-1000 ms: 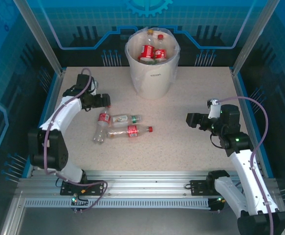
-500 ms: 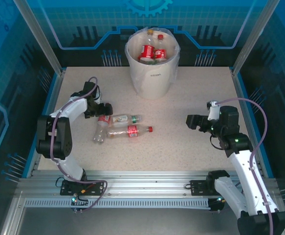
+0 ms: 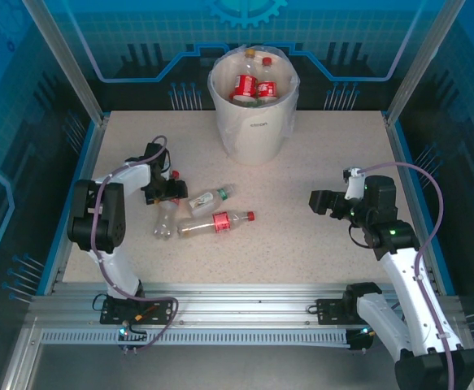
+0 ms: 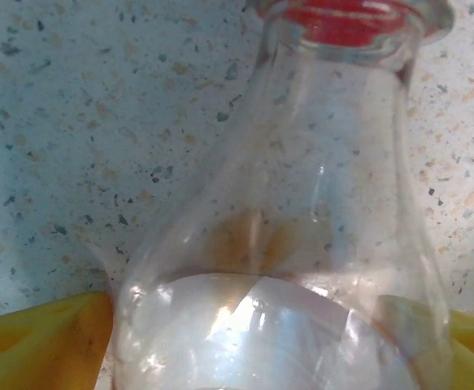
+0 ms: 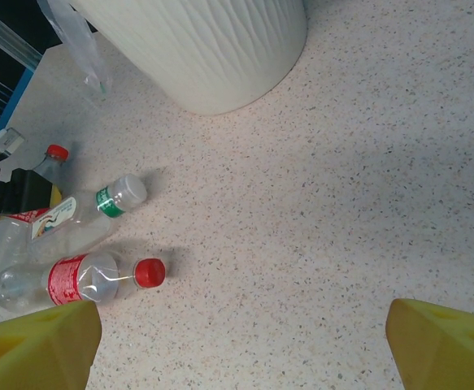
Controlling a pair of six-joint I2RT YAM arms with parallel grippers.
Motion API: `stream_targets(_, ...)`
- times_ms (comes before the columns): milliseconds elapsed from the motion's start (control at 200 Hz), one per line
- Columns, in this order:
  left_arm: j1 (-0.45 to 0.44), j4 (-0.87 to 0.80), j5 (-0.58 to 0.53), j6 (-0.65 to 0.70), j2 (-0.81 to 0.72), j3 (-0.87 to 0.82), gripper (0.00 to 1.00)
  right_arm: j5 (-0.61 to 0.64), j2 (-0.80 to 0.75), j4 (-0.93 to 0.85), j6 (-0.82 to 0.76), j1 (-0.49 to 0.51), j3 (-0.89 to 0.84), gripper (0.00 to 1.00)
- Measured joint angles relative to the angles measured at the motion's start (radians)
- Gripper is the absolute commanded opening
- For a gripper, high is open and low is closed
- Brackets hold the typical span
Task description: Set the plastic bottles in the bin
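Sitting far centre, the bin (image 3: 253,134) is holding several bottles (image 3: 245,85); three more are lying on the table (image 3: 326,154) left of centre. The left gripper (image 3: 165,192) is straddling one red-capped bottle (image 4: 302,244), whether clamped, unclear; the right gripper (image 3: 315,199) is hanging wide open, empty.

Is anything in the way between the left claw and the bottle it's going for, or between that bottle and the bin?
Nothing visible. The red-capped bottle lies between the fingers of the left gripper, and bare table runs from there to the bin.
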Motion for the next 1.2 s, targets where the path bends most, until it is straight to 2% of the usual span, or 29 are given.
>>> stream_targets(265,0.0,0.006,-0.026,-0.008,0.0,0.0,0.64,0.0,0.003,0.004,0.0,0.0,0.0,0.91)
stream_targets(565,0.0,-0.016,-0.06,-0.008,-0.021,0.008,0.58,0.0,0.008,0.012,0.0,0.0,0.0,0.91)
stream_targets(825,0.0,-0.074,-0.106,-0.003,-0.095,0.143,0.5,0.0,0.007,0.014,0.0,0.0,0.0,0.91)
stream_targets(956,0.0,-0.1,-0.121,0.0,-0.132,0.237,0.41,0.0,0.007,0.014,0.0,0.0,0.0,0.91)
stream_targets(1201,0.0,-0.13,-0.125,-0.008,-0.18,0.434,0.17,0.0,-0.002,0.014,0.0,0.0,0.0,0.92)
